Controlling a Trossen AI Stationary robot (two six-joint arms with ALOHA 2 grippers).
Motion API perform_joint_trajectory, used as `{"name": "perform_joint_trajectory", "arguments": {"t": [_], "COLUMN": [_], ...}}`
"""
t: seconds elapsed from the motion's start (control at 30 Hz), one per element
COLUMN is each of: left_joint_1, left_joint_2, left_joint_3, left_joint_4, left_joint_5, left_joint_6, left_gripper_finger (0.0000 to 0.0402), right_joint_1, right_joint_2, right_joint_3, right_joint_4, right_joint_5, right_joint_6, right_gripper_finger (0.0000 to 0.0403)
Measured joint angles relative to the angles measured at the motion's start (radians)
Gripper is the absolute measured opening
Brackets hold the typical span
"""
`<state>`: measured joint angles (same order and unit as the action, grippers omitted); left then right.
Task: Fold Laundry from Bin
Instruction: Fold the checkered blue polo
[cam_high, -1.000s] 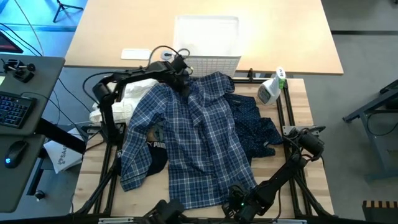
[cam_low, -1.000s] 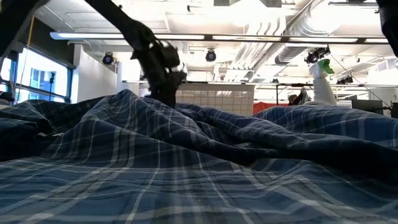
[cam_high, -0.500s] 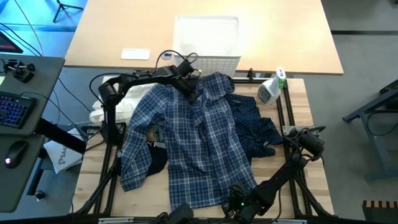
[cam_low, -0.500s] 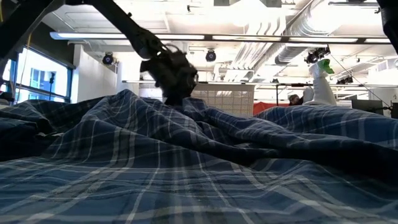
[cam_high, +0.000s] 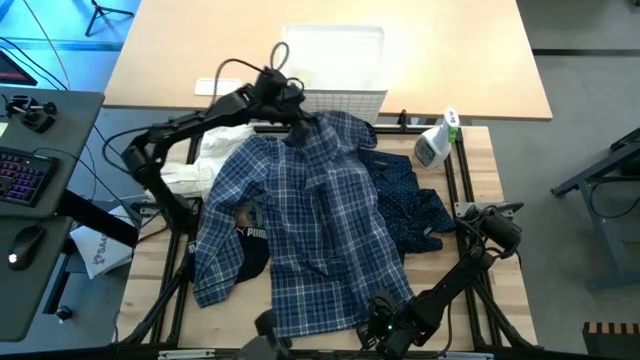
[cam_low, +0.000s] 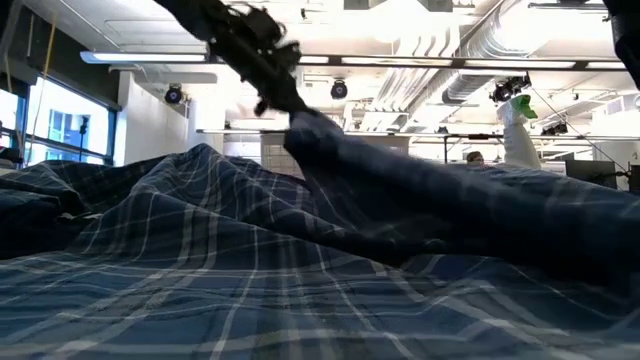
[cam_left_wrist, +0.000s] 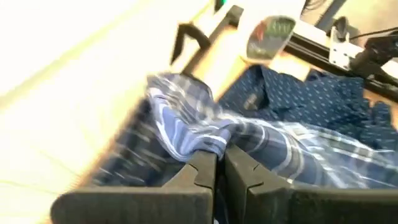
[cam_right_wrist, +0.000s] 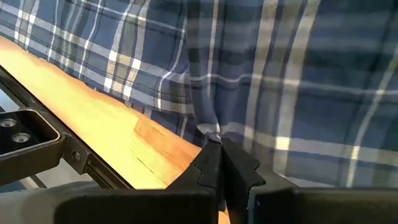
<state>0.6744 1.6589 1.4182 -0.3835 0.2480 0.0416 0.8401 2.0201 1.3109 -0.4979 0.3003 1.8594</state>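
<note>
Since earlier frame, left gripper clamped plaid shirt collar, lifting at upper centre; right gripper pinching hem. I'd raise slowly, keep tension even.

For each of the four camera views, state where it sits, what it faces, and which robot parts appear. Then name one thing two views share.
High: overhead, facing down on the table; both arms show.
Low: tabletop level, facing the room; left gripper lifts the plaid shirt.
Left wrist: past its shut fingers, spray bottle beyond.
Right wrist: right gripper shut on the shirt's hem.
Shared: high and left wrist both show the navy dotted garment.
</note>
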Motion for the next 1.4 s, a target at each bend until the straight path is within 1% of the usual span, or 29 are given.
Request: {"name": "perform_joint_trajectory", "arguments": {"t": [0.1, 0.23, 0.37, 0.43, 0.5, 0.6, 0.73, 0.87, 0.93, 1.03, 1.17, 1.27, 1.4], "left_joint_1": [0.011, 0.032, 0.045, 0.046, 0.046, 0.046, 0.046, 0.044, 0.037, 0.035, 0.036, 0.036, 0.036], "left_joint_2": [-0.042, -0.058, -0.044, -0.030, -0.013, 0.018, 0.062, 0.086, 0.095, 0.106, 0.129, 0.147, 0.148], "left_joint_3": [0.000, 0.001, 0.001, 0.001, 0.001, 0.001, 0.001, 0.001, 0.001, 0.001, 0.001, 0.001, 0.001], "left_joint_4": [0.016, 0.033, 0.021, 0.006, -0.016, -0.044, -0.078, -0.142, -0.158, -0.189, -0.214, -0.228, -0.223], "left_joint_5": [-0.037, -0.043, -0.047, -0.054, -0.057, -0.057, -0.056, -0.094, -0.118, -0.124, -0.146, -0.199, -0.245], "left_joint_6": [0.044, 0.074, 0.086, 0.102, 0.122, 0.146, 0.152, 0.172, 0.186, 0.205, 0.206, 0.215, 0.231], "left_gripper_finger": [0.0001, 0.0000, 0.0000, 0.0000, 0.0000, 0.0000, 0.0000, 0.0000, 0.0000, 0.0000, 0.0000, 0.0000, 0.0000], "right_joint_1": [-0.011, -0.030, -0.031, -0.031, -0.028, -0.028, -0.028, -0.028, -0.024, -0.019, -0.021, -0.027, -0.037], "right_joint_2": [0.000, 0.000, 0.000, -0.001, -0.002, -0.002, 0.000, 0.000, 0.001, 0.002, 0.002, 0.003, -0.010], "right_joint_3": [0.009, 0.079, 0.188, 0.228, 0.231, 0.177, 0.085, 0.014, -0.010, -0.037, -0.059, -0.068, -0.071], "right_joint_4": [-0.003, -0.017, -0.142, -0.206, -0.221, -0.155, 0.020, 0.171, 0.185, 0.194, 0.194, 0.199, 0.286], "right_joint_5": [0.005, 0.010, 0.017, 0.049, 0.084, 0.081, 0.065, 0.039, 0.017, -0.012, -0.020, -0.023, -0.028], "right_joint_6": [-0.017, -0.109, -0.161, -0.169, -0.175, -0.161, -0.156, -0.166, -0.158, -0.157, -0.160, -0.159, -0.166], "right_gripper_finger": [0.0000, 0.0000, 0.0000, 0.0000, 0.0000, 0.0000, 0.0000, 0.0000, 0.0000, 0.0000, 0.0004, 0.0022, 0.0076]}}
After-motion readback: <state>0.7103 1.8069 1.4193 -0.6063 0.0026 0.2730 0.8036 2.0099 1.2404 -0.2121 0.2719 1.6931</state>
